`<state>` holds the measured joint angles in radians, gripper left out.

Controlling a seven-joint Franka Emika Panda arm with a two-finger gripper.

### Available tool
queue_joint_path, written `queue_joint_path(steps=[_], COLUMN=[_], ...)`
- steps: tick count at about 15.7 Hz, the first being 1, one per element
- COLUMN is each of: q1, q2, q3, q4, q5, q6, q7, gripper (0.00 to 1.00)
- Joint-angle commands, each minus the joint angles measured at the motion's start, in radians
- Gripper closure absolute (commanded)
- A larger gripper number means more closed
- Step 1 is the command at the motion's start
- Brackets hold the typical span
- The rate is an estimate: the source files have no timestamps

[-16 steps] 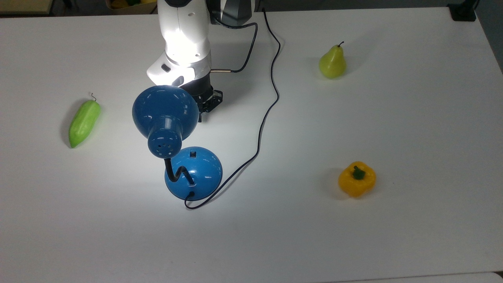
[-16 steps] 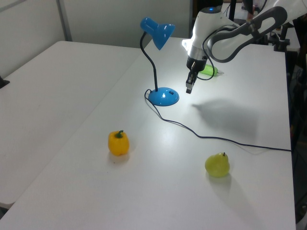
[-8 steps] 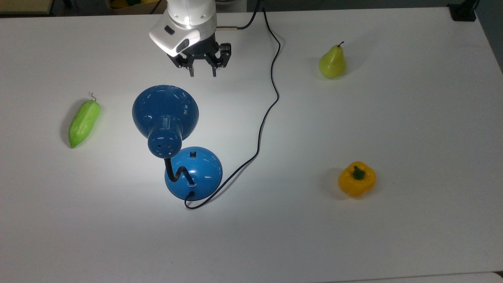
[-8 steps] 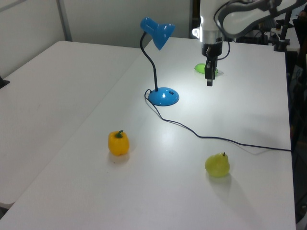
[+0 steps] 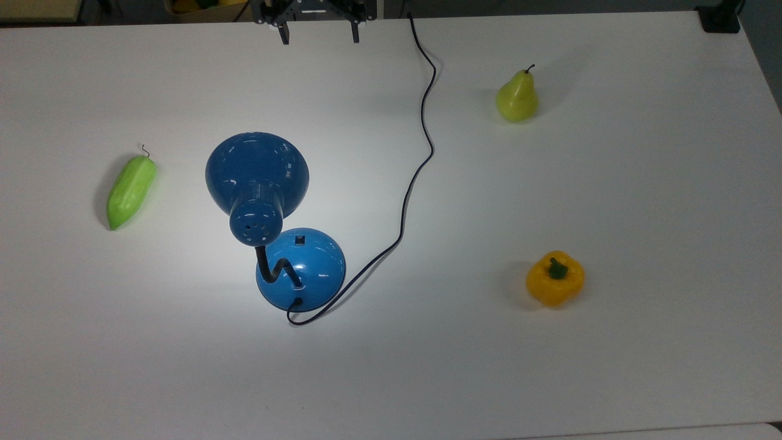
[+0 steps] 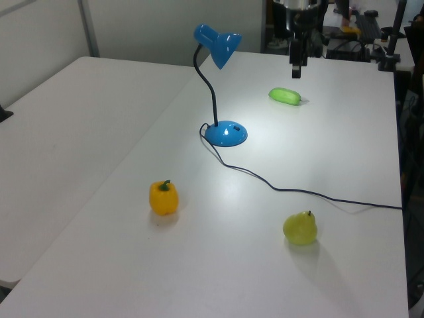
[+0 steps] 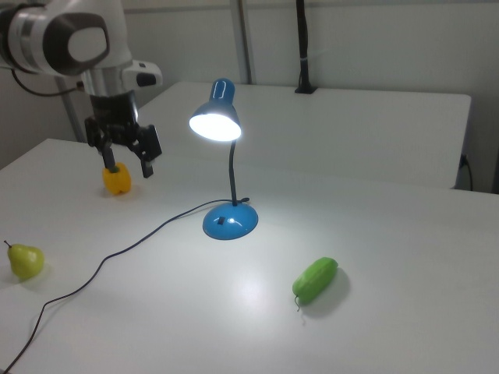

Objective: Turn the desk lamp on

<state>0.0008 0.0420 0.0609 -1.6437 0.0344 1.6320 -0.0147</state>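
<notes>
The blue desk lamp stands mid-table, its dome shade (image 5: 256,168) over the round base (image 5: 308,266) with the small black switch (image 5: 299,239). In the right view the shade (image 7: 214,123) glows bright and a pool of light lies around the base (image 7: 230,222). The black cord (image 5: 421,165) snakes off toward the top view's top edge. My gripper (image 5: 319,32) hangs open at the top view's top edge, far from the lamp, with nothing between its fingers. The gripper (image 7: 129,164) is raised above the table at the right view's left, and the gripper (image 6: 296,65) is high to the right of the lamp in the left view.
A green vegetable (image 5: 131,190) lies at the top view's left. A pear (image 5: 517,98) stands at the upper right and a yellow bell pepper (image 5: 555,278) at the lower right. The cord crosses the white table (image 5: 611,366) between lamp and pear.
The gripper has drawn back from beside the lamp shade toward the top view's top edge, rising, with its fingers spread wider. The lamp stays lit and has not moved.
</notes>
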Motion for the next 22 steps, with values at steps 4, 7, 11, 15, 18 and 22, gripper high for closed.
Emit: queue_joint_path(steps=[4, 7, 11, 15, 18, 22], q1=[-0.021, -0.013, -0.004, 0.053, 0.113, 0.116], q2=[0.001, -0.007, -0.008, -0.077, -0.086, -0.087], q3=[0.011, 0.011, 0.008, -0.045, -0.101, -0.105], q4=[0.149, 0.137, 0.124, 0.035, 0.033, 0.031], q5=[0.05, 0.056, 0.048, 0.045, 0.048, 0.048], q6=[-0.077, -0.067, -0.025, 0.068, 0.057, 0.055], q7=[0.159, 0.148, 0.122, 0.055, 0.045, 0.055], gripper=[0.0, 0.0, 0.0, 0.0, 0.0, 0.0])
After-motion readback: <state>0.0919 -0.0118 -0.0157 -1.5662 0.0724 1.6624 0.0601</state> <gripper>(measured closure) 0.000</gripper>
